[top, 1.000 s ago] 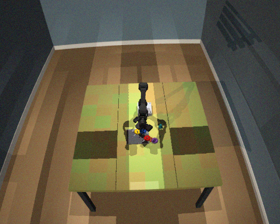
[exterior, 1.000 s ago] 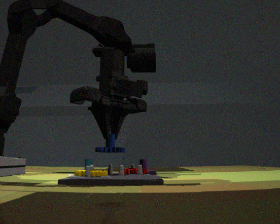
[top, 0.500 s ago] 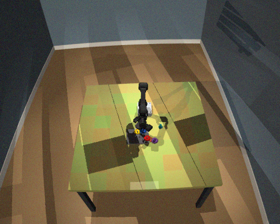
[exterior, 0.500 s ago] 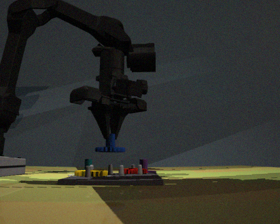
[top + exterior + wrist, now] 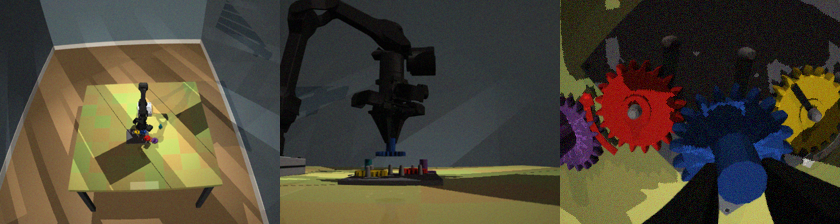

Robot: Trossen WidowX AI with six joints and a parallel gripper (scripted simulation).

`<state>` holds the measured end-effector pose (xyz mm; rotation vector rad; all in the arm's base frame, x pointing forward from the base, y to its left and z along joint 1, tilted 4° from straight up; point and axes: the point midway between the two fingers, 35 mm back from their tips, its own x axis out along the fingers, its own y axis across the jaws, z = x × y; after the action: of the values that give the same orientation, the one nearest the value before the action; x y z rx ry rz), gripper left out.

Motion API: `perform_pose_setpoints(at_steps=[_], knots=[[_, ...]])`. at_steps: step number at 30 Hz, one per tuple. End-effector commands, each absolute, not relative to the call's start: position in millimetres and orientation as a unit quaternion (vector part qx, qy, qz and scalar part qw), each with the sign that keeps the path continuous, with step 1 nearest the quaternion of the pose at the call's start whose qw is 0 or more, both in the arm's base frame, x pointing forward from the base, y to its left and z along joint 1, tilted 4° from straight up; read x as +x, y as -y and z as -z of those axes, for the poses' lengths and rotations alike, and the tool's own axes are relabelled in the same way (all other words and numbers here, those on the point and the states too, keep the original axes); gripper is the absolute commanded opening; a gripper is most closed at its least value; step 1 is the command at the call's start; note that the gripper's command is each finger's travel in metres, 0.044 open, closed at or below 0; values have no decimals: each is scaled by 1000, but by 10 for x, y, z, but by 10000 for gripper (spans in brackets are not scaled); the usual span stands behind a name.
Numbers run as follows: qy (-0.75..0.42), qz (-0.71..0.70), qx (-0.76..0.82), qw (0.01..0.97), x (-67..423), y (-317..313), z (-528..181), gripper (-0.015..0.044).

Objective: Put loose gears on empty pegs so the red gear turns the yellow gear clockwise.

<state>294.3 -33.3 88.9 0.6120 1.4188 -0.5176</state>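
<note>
My gripper (image 5: pixel 391 142) (image 5: pixel 739 170) is shut on the handle of the blue gear (image 5: pixel 390 153) (image 5: pixel 732 120) (image 5: pixel 143 132). The blue gear hangs level above the grey board (image 5: pixel 391 181) (image 5: pixel 129 140), clear of the peg tops. The red gear (image 5: pixel 148 138) (image 5: pixel 414 171) (image 5: pixel 650 120) and the yellow gear (image 5: pixel 137 132) (image 5: pixel 375 173) (image 5: pixel 797 97) sit on pegs. In the wrist view the blue gear appears between them. Empty pegs (image 5: pixel 401 170) (image 5: pixel 746 53) stand on the board. Whatever lies directly under the blue gear is hidden in the wrist view.
The purple gear (image 5: pixel 154 140) (image 5: pixel 423 164) (image 5: pixel 580 132) stands on the table beside the board, near the red gear. The teal gear (image 5: pixel 160 126) (image 5: pixel 368 162) stands farther back on the table. The white arm base (image 5: pixel 149 109) is behind the board.
</note>
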Motion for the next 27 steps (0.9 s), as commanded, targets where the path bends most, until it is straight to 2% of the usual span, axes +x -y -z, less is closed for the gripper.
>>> perform_pose_setpoints(at_steps=[1,27], knots=[[-638,219,261,690,2947,327,-827,0],[-602,305,355,647,2970,327,-568,0]])
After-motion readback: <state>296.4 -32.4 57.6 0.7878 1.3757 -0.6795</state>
